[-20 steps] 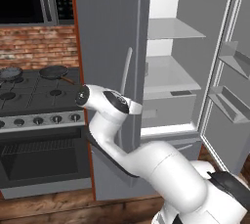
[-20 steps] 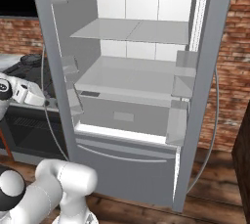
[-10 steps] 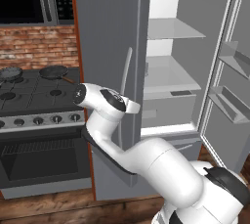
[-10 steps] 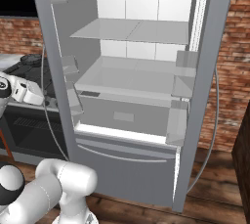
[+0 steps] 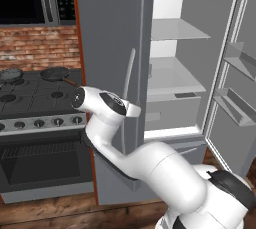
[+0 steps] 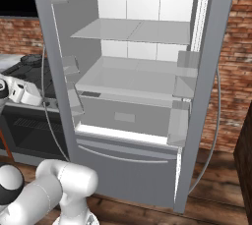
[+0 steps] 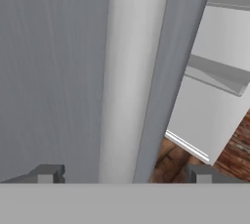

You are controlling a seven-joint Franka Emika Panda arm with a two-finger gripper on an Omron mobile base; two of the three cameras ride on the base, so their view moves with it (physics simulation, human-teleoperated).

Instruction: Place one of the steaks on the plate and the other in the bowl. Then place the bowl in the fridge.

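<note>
- The gripper (image 7: 122, 176) is now standing wide open and holding nothing. Its two fingers (image 7: 46, 174) are sitting on either side of the door's long handle (image 7: 129, 71), not squeezing it.
- A second ago the arm was in nearly the same spot by the door, but it has moved a little to the left since. I think it is letting go of the handle.
- The fridge (image 6: 147, 96) is standing open.
- Its shelves (image 6: 133, 30) are looking bare. I am not seeing a bowl in there yet.

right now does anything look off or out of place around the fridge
Nothing looks spilled or damaged. Both doors of the fridge stand wide open and its shelves are bare: no bowl inside. The pincer is open, straddling the left door's handle.
</note>
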